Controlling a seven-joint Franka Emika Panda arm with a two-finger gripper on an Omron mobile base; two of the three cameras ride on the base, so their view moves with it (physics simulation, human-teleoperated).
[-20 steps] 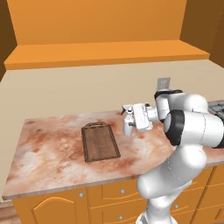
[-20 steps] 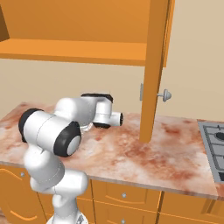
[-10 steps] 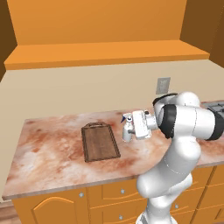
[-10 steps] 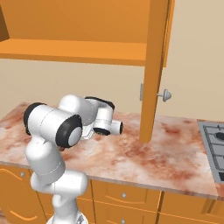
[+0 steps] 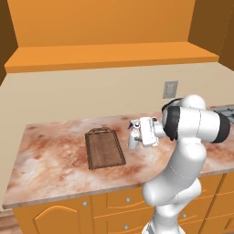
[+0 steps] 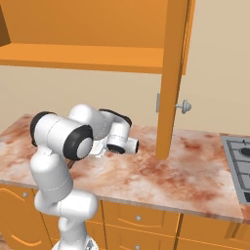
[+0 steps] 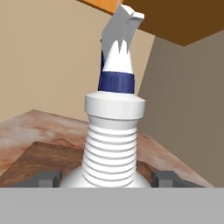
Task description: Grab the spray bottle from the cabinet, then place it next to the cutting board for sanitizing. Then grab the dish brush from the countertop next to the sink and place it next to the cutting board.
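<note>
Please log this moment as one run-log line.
gripper: around spray bottle | bottle: upright, right of cutting board, over countertop | contact: unclear

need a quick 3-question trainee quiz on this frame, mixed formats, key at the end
1. True or false: the small white plastic spray bottle stands upright between the fingers of the gripper.
2. Relative to the dark brown wooden cutting board on the pinkish-red marbled countertop, the bottle in the left base view is: A) on it, B) beside its right edge, C) far to its left.
3. Fill in: in the hand view, a dark ____ collar sits above the bottle's ribbed neck.

Key: 1 true; 2 B; 3 blue.
</note>
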